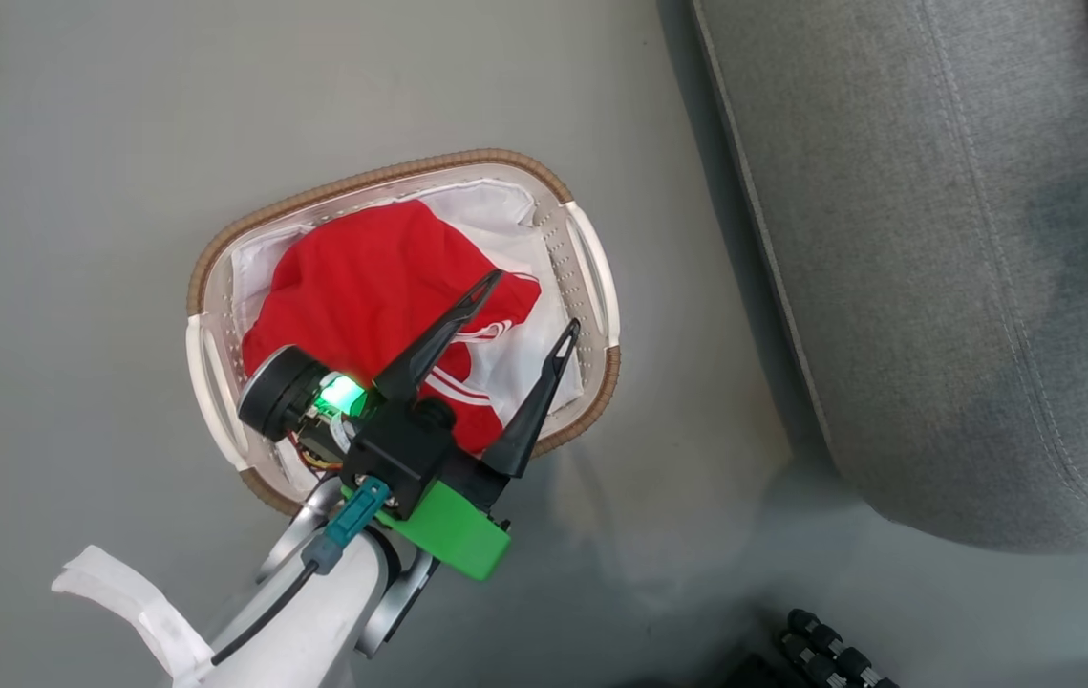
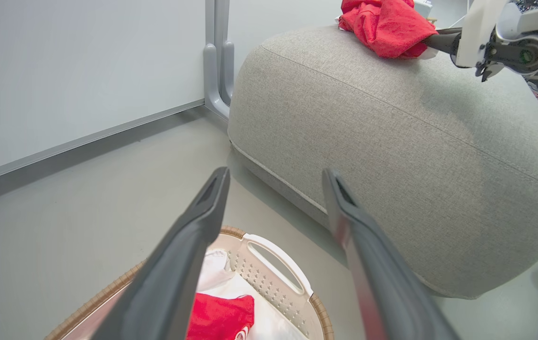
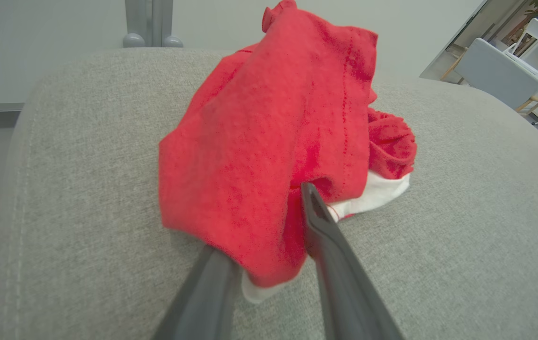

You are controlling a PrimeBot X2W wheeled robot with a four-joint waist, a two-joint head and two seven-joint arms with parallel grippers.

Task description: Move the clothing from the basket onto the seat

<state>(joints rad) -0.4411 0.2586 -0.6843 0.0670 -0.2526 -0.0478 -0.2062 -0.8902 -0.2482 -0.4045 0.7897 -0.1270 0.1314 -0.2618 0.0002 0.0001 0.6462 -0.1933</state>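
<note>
- The left gripper [image 1: 535, 300] hangs over the small oval cream-white perforated plastic basket [image 1: 467, 158] with its two long dark fingers spread wide, holding nothing and touching no cloth.
- Below those fingers, one bright red soft fabric garment with white trim stripes [image 1: 362, 287] lies bunched in the basket, from the middle toward the left edge. It rests on the plain white cloth liner [image 1: 496, 205] and has yet to be moved.
- The basket stands on the pale grey floor [image 1: 75, 191] beside the edge of the large light grey fabric-upholstered seat [image 1: 935, 287], near it but not touching.
- Farther off, a second bright red garment [image 3: 269, 141] lies heaped on the seat's top, close to its far edge.
- The right gripper [image 3: 264, 222] is at that heap with its fingers parted. A fold of the cloth is draped over one finger and sits between the two, apparently not squeezed.
- By this showing the job is about half done: one garment is on the seat and one is left in the basket. The left gripper looks poised to take the last piece.
</note>
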